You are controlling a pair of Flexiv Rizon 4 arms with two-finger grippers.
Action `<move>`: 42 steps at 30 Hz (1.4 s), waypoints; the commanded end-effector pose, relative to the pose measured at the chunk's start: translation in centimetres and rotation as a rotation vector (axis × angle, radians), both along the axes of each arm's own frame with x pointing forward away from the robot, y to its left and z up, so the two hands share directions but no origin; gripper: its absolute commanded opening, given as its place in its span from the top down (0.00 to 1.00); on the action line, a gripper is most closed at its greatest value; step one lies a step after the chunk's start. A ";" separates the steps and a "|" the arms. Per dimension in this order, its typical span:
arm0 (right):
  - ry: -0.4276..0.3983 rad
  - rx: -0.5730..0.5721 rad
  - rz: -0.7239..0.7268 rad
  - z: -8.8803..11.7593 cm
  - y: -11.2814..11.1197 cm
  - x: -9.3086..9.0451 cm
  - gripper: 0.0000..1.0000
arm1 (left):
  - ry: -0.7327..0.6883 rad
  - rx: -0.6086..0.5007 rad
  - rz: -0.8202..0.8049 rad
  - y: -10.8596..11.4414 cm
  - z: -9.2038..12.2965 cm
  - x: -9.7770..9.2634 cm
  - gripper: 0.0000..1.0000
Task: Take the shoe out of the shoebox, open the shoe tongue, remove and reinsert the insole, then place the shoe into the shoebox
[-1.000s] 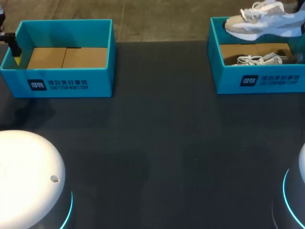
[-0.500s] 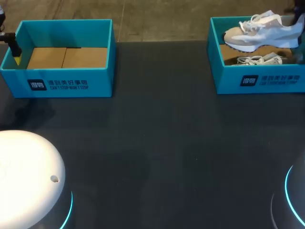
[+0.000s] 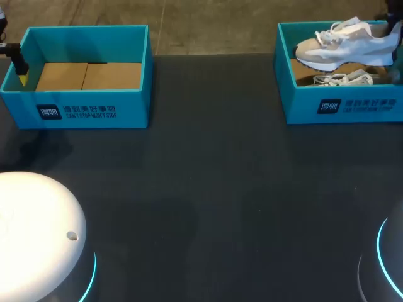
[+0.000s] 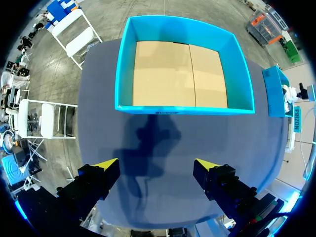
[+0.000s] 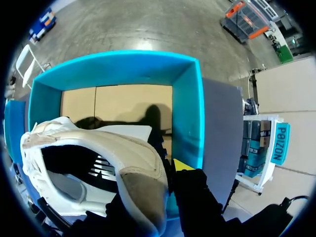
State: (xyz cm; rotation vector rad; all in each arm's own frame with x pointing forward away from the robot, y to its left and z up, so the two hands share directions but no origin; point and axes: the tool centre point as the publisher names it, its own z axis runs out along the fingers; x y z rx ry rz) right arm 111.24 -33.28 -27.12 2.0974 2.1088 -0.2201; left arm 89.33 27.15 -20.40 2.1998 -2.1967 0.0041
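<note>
The shoe hangs over the far-right shoebox, toe pointing left, lifted off the box floor. A second shoe lies in the box under it. Heel collar is pinched by the right tool, closed on it, one yellow tip showing outside the heel. Far left, the left tool is wide open and holds nothing, at the left edge of the left box. Judged light: soft floppy upper, stiffer sole. Heel collar is the firm hold; loose laces may snag. The far-right shoebox is the likely set-down spot.
</note>
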 end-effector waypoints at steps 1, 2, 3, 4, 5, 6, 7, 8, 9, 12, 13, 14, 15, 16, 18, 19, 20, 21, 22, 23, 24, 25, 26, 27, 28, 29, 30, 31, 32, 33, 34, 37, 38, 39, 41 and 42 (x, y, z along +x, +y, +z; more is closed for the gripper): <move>0.005 0.002 0.003 -0.2 0.1 1.0 1.00 | -0.002 0.001 0.000 0.0 0.0 -0.1 0.00; 0.004 0.002 0.003 -0.2 0.1 1.2 1.00 | -0.002 0.001 0.000 0.0 0.0 -0.1 0.00; 0.003 0.002 0.003 -0.2 0.0 1.4 1.00 | -0.002 0.001 0.000 0.0 0.0 -0.1 0.00; 0.002 0.001 0.003 -0.2 0.0 1.6 1.00 | -0.002 0.001 0.000 0.0 0.0 -0.1 0.00; 0.001 0.002 0.003 -0.2 -0.1 1.7 1.00 | -0.002 0.001 0.000 0.0 0.0 -0.1 0.00; 0.001 0.005 0.003 -0.3 -0.2 1.9 1.00 | -0.002 0.001 0.000 0.0 0.0 -0.1 0.00; 0.002 0.003 0.001 -0.3 -0.3 2.1 1.00 | -0.002 0.001 0.000 0.0 0.0 -0.1 0.00; 0.001 0.007 0.000 -0.4 -0.4 2.3 1.00 | -0.002 0.001 0.000 0.0 0.0 -0.1 0.00; 0.001 0.009 0.001 -0.3 -0.5 2.5 1.00 | -0.002 0.001 0.000 0.0 0.0 -0.1 0.00; 0.006 0.013 -0.008 -0.2 -0.8 3.1 1.00 | -0.002 0.001 0.000 0.0 0.0 -0.1 0.00; 0.005 0.012 -0.009 -0.2 -0.9 3.3 1.00 | -0.002 0.001 0.000 0.0 0.0 -0.1 0.00; 0.002 0.011 -0.012 -0.2 -1.0 3.5 1.00 | -0.002 0.001 0.000 0.0 0.0 -0.1 0.00; -0.001 -0.007 -0.017 -0.3 -1.0 3.7 1.00 | -0.002 0.001 0.000 0.0 0.0 -0.1 0.00; -0.001 -0.008 -0.018 -0.5 -1.1 3.9 1.00 | -0.002 0.001 0.000 0.0 0.0 -0.1 0.00; -0.004 -0.008 -0.019 -0.8 -1.2 4.3 1.00 | -0.002 0.001 0.000 0.0 0.0 -0.1 0.00; -0.005 -0.008 -0.019 -0.9 -1.3 4.5 1.00 | -0.002 0.001 0.000 0.0 0.0 -0.1 0.00; -0.008 -0.010 -0.019 -1.0 -1.4 4.7 1.00 | -0.002 0.001 0.000 0.0 0.0 -0.1 0.00; -0.011 -0.017 -0.018 -1.1 -1.4 4.9 1.00 | -0.002 0.001 0.000 0.0 0.0 -0.1 0.00; -0.012 -0.016 -0.017 -1.2 -1.5 5.1 1.00 | -0.002 0.001 0.000 0.0 0.0 -0.1 0.00; -0.013 -0.016 -0.018 -1.4 -1.6 5.3 1.00 | -0.002 0.001 0.000 0.0 0.0 -0.1 0.00; -0.013 -0.016 -0.019 -1.5 -1.6 5.4 1.00 | -0.002 0.001 0.000 0.0 0.0 -0.1 0.00; -0.014 -0.015 -0.021 -1.5 -1.7 5.5 1.00 | -0.002 0.001 0.000 0.0 0.0 -0.1 0.00; -0.017 -0.014 -0.023 -1.6 -1.7 5.6 1.00 | -0.002 0.001 0.000 0.0 0.0 -0.1 0.00; -0.020 -0.014 -0.026 -1.7 -1.8 5.7 1.00 | -0.002 0.001 0.000 0.0 0.0 -0.1 0.00; -0.021 -0.015 -0.031 -1.9 -1.9 5.8 1.00 | -0.002 0.001 0.000 0.0 0.0 -0.1 0.00; -0.020 -0.010 -0.035 -2.0 -2.0 5.9 1.00 | -0.002 0.001 0.000 0.0 0.0 -0.1 0.00; -0.017 -0.011 -0.045 -2.2 -2.2 5.9 1.00 | -0.002 0.001 0.000 0.0 0.0 -0.1 0.00; -0.018 -0.011 -0.050 -2.2 -2.4 6.0 1.00 | -0.002 0.001 0.000 0.0 0.0 -0.1 0.00; -0.021 -0.007 -0.058 -2.3 -2.5 6.0 1.00 | -0.002 0.001 0.000 0.0 0.0 -0.1 0.00; -0.021 -0.009 -0.062 -2.3 -2.6 6.0 1.00 | -0.002 0.001 0.000 0.0 0.0 -0.1 0.00; -0.021 -0.010 -0.064 -2.4 -2.6 6.1 1.00 | -0.002 0.001 0.000 0.0 0.0 -0.1 0.00; -0.023 -0.006 -0.067 -3.1 -2.6 6.5 1.00 | -0.002 0.001 0.000 0.0 0.0 -0.1 0.00; -0.023 -0.005 -0.066 -3.2 -2.6 6.5 1.00 | -0.002 0.001 0.000 0.0 0.0 -0.1 0.00; -0.023 -0.006 -0.064 -3.6 -2.5 6.7 1.00 | -0.002 0.001 0.000 0.0 0.0 -0.1 0.00; -0.023 0.001 -0.059 -4.2 -2.3 6.8 1.00 | -0.002 0.001 0.000 0.0 0.0 -0.1 0.00; -0.022 0.001 -0.058 -4.5 -2.3 6.8 1.00 | -0.002 0.001 0.000 0.0 0.0 -0.1 0.00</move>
